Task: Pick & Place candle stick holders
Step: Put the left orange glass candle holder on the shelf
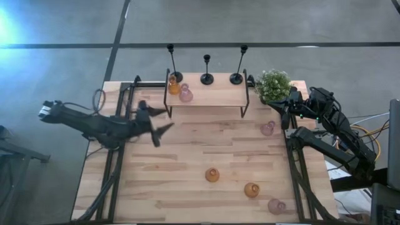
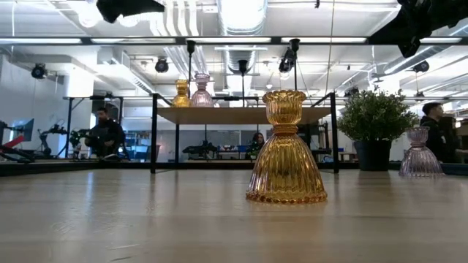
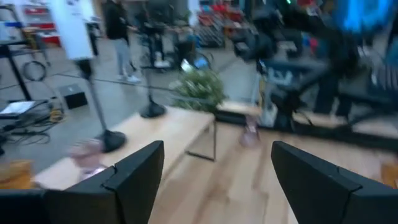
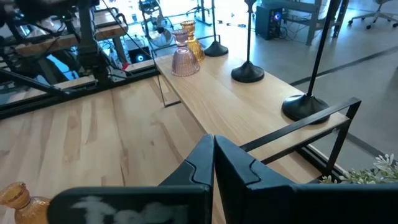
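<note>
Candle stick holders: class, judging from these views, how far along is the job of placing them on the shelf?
Done: three black holders plus an amber and a pink glass holder stand on the shelf. In hand: nothing; the left claw hangs open beside the shelf, the right claw is shut and empty. Left: four glass holders on the table, such as the amber one.

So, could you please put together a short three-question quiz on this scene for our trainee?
1. How many glass holders stand on the wooden shelf?
2. True or false: the left gripper holds a black holder.
3. Which gripper has shut fingers: A left, B right?

Key
1. Two: the amber holder and the pink holder.
2. False; its fingers are open and empty, near the shelf.
3. B, the right gripper, beside the plant.
</note>
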